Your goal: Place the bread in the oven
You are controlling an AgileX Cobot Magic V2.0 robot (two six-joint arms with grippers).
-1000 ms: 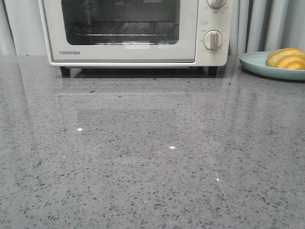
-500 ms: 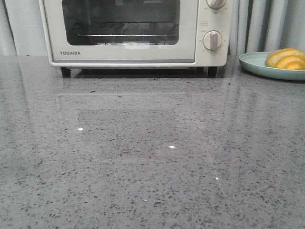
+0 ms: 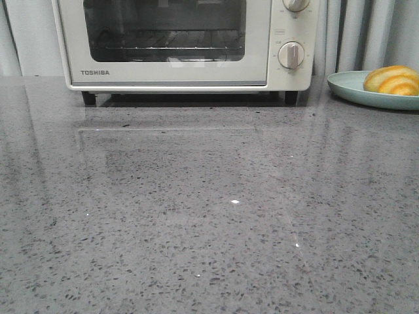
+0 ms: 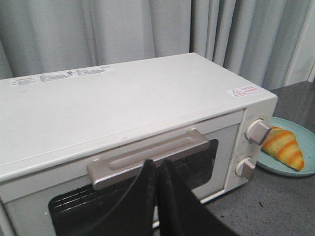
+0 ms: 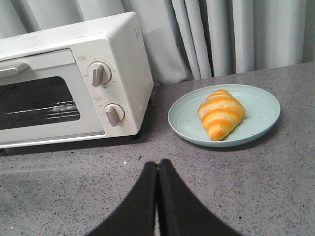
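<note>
Grey speckled counter (image 3: 209, 222), door of oven (image 3: 177, 46) closed: bread (image 5: 220, 113) on green plate (image 5: 261, 105) beside it, likely light, soft, glossy-slick, best pinched mid-body; left gripper (image 4: 156, 169) and right gripper (image 5: 157, 172) both closed, empty

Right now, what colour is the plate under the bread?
Pale green plate; the right wrist view shows it best, bread resting on it.

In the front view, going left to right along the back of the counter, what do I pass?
Cream-white TOSHIBA toaster oven with glass door → its round knobs → pale green round plate → orange-striped croissant roll on that plate.
</note>
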